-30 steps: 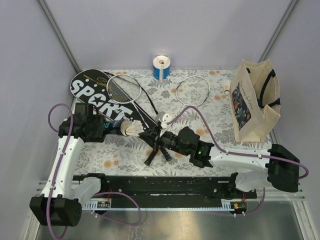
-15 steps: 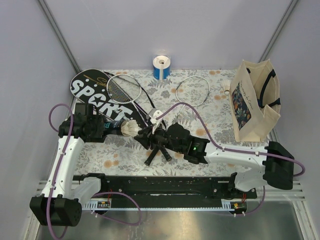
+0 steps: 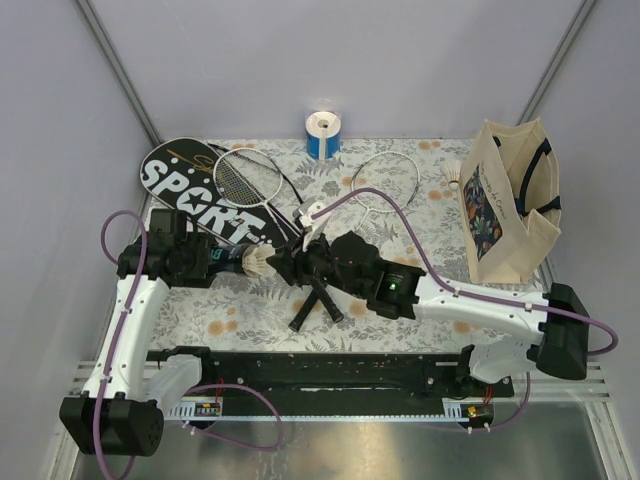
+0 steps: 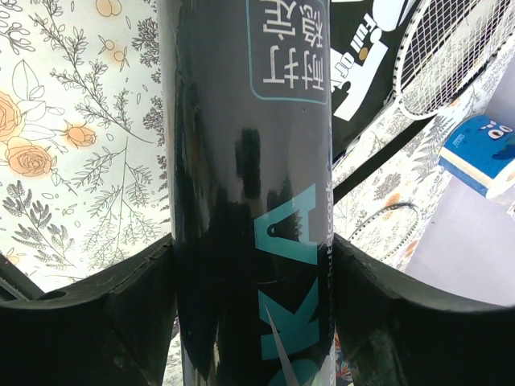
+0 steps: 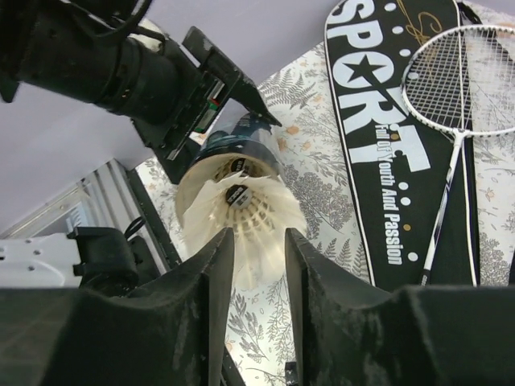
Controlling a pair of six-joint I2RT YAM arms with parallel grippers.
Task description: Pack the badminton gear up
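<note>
Your left gripper clamped the black tube from both sides over the left half of the desk, just in front of the racket cover. The tube was glossy black, with teal lettering down its length and a teal-edged label of pale characters. It lay level, its open mouth turned right. A white feather shuttlecock sat in that mouth with its skirt flaring outward and two small dark labels near its middle. Your right gripper faced it with its jaws parted by a narrow gap, the feathers showing between the tips.

The cover lay flat at the back left corner, black with "SPORT" in large white letters. The first racket rested its white-framed head partly on the cover; the second racket lay right of centre near the back edge. A second shuttlecock sat beside the tote bag at the back right.
</note>
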